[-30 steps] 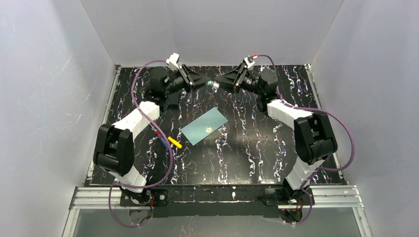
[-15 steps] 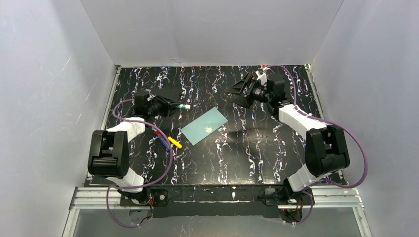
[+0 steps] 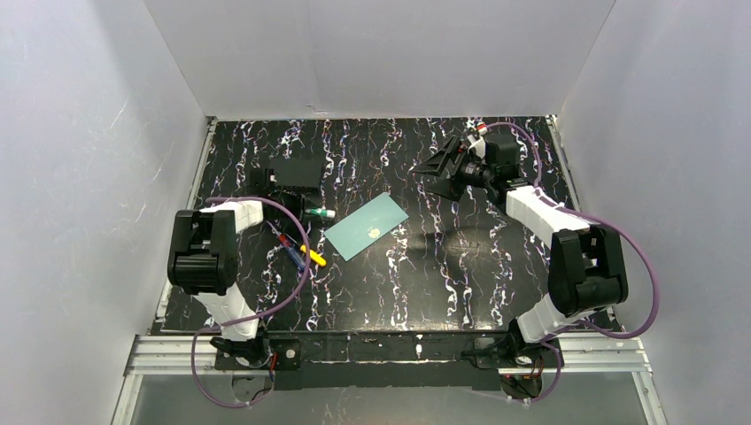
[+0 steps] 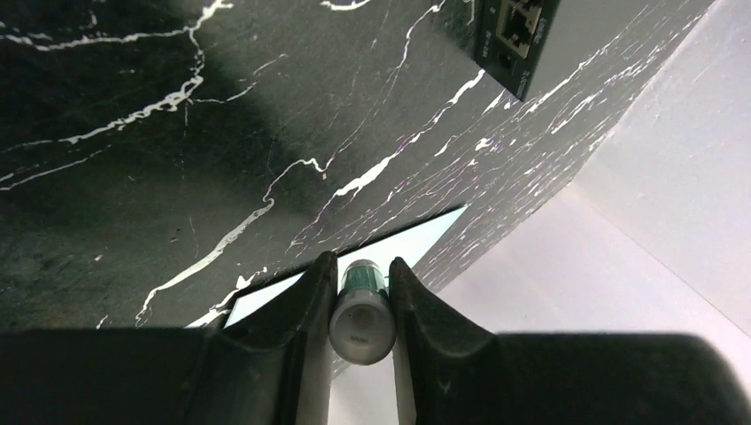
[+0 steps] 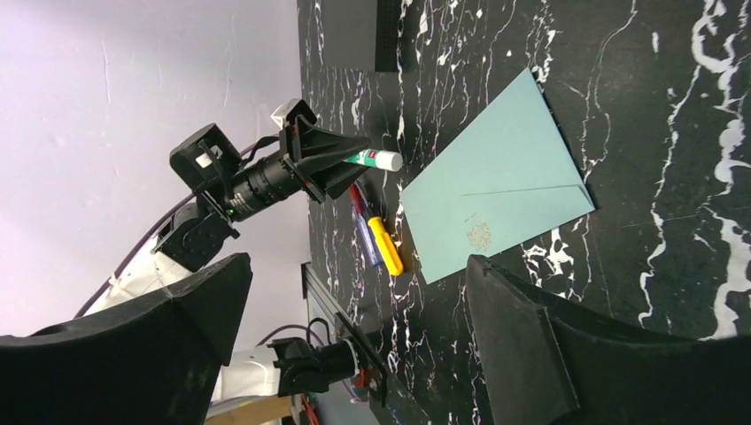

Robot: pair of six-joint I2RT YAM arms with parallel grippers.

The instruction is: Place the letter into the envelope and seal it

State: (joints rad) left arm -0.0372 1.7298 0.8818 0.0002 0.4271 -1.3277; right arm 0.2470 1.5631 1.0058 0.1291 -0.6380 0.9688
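Teal envelope (image 3: 367, 227), flap down, letter unseen (likely inside); left gripper (image 4: 361, 270), pinching glue stick (image 3: 323, 213), has withdrawn to 9 o'clock, right gripper (image 3: 425, 166), agape and empty, to 2 o'clock: sealing apparently done.

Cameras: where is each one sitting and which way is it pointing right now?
Top external: above and behind the bases, looking down on the table; both arms show, envelope central.
Left wrist: low over the table, looking past the left gripper, shut on a glue stick, toward the envelope's edge.
Right wrist: looks across the table between the fingers of the open right gripper at envelope, screwdrivers and left arm.
Shared: all three show the envelope.
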